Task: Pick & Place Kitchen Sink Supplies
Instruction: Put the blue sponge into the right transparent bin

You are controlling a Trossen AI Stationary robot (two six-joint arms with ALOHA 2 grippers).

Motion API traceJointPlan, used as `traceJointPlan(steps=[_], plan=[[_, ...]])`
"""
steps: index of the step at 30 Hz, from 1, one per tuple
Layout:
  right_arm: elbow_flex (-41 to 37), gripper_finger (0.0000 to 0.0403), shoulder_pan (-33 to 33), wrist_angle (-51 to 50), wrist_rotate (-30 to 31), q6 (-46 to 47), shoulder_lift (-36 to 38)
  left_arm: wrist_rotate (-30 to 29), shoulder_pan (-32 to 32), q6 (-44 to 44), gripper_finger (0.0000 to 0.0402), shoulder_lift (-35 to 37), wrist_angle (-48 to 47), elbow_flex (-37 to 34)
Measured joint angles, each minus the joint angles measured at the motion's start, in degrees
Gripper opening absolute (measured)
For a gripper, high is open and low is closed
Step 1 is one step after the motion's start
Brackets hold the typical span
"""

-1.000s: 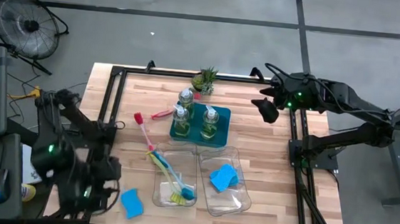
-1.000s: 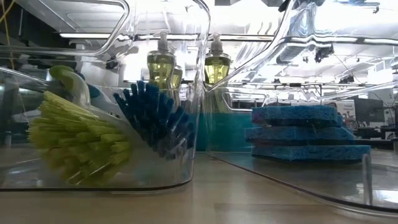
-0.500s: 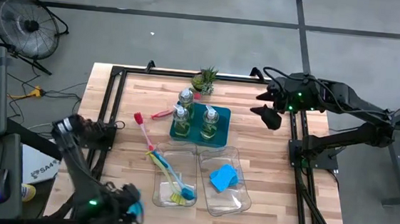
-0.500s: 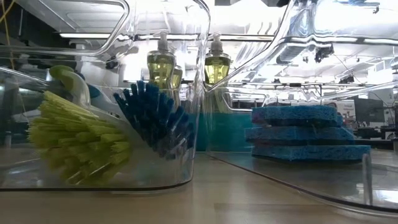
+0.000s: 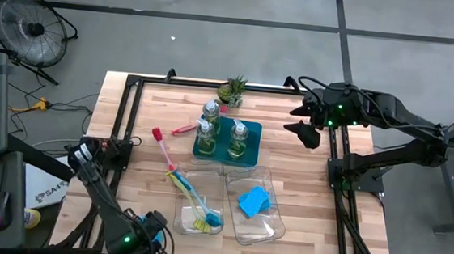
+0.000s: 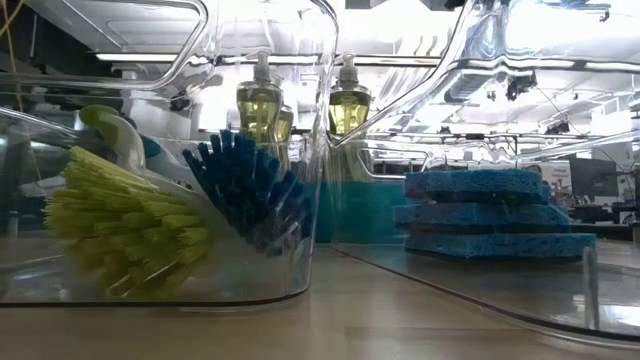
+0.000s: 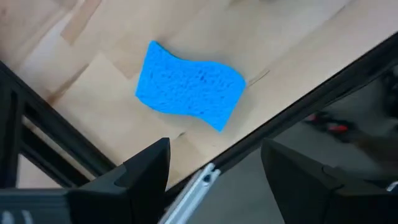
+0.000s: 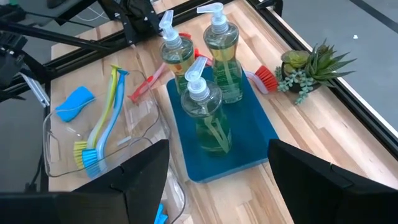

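The loose blue sponge [image 7: 189, 86] lies flat on the table's near-left corner, right under your left gripper [image 7: 214, 171], whose fingers are spread and empty, so you're looking at the pickup step. I'd drop straight down and pinch it. Farther back, your right gripper [image 8: 217, 171] hovers open near the soap bottles [image 8: 209, 112] on the teal tray [image 8: 261, 134].

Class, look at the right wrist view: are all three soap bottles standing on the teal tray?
Yes. All three soap bottles stand on the teal tray.
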State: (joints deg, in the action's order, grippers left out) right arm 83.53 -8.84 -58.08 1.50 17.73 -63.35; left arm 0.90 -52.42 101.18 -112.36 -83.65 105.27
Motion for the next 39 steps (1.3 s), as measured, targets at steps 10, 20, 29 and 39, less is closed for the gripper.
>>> traceJointPlan(steps=[10,20,29,39], plan=[[0.0,0.0268,0.0,0.0,0.0,3.0,0.0,-3.2,-0.3,-0.3,0.0246,0.0,-2.0,0.0],[0.0,0.0268,0.0,0.0,0.0,3.3,0.0,-4.5,-0.5,-39.7,0.0246,0.0,-1.8,0.0],[0.0,0.0268,0.0,0.0,0.0,5.6,0.0,-5.6,-1.0,-86.3,0.0246,-0.1,-1.2,-2.7],[0.0,0.0268,0.0,0.0,0.2,7.8,0.0,-3.5,-2.2,-97.6,0.0246,-0.1,2.4,-11.7]])
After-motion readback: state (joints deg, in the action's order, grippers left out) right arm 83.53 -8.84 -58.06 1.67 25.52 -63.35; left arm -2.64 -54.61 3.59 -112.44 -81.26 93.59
